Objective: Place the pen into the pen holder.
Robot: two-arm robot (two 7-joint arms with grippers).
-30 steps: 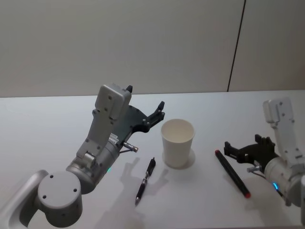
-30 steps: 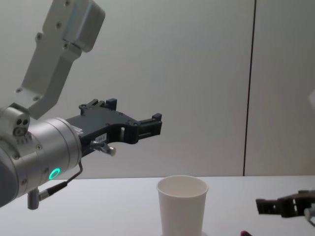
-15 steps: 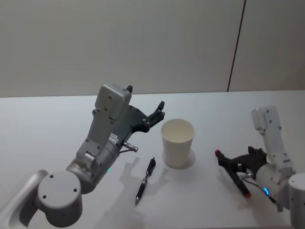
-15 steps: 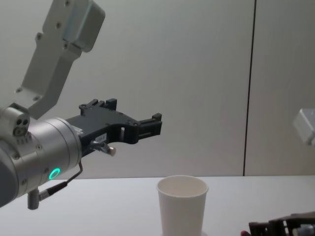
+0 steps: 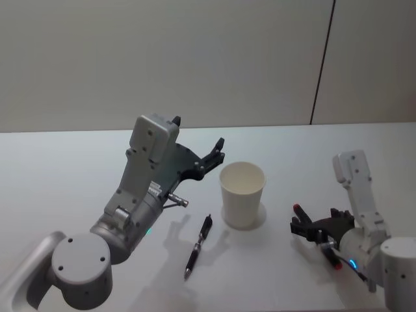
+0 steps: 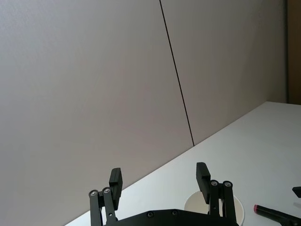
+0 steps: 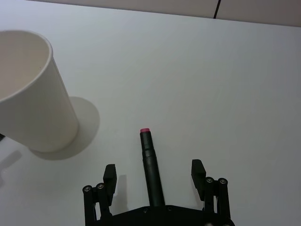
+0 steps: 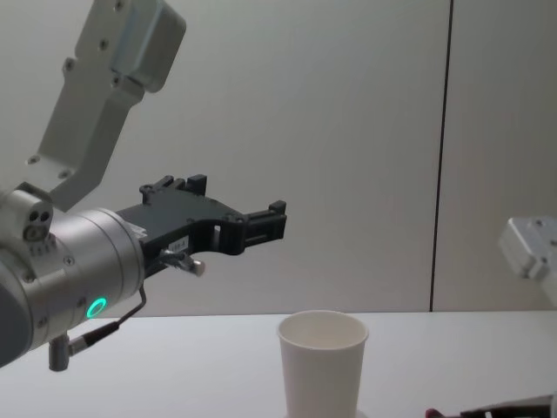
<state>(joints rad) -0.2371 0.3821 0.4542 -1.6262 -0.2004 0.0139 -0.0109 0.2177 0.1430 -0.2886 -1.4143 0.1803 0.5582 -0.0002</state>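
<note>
Head view: your right gripper (image 5: 301,225) sat low on the smooth white table (image 5: 65,169), fingers spread astride the red-tipped black pen (image 5: 297,208), right of the pen holder (image 5: 242,195), an upright tapered paper cup w/ rolled rim. A 2nd black pen (image 5: 198,246) lay left of the cup. Left gripper (image 5: 218,151) hung above, left of it, fingers apart, empty.
Right wrist view: the red-tipped pen lay btwn the fingers, touching neither.

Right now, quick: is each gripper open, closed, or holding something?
Left gripper: open, empty, up beside the pen holder.
Right gripper: open, straddling the red-tipped pen, not closed on it.
</note>
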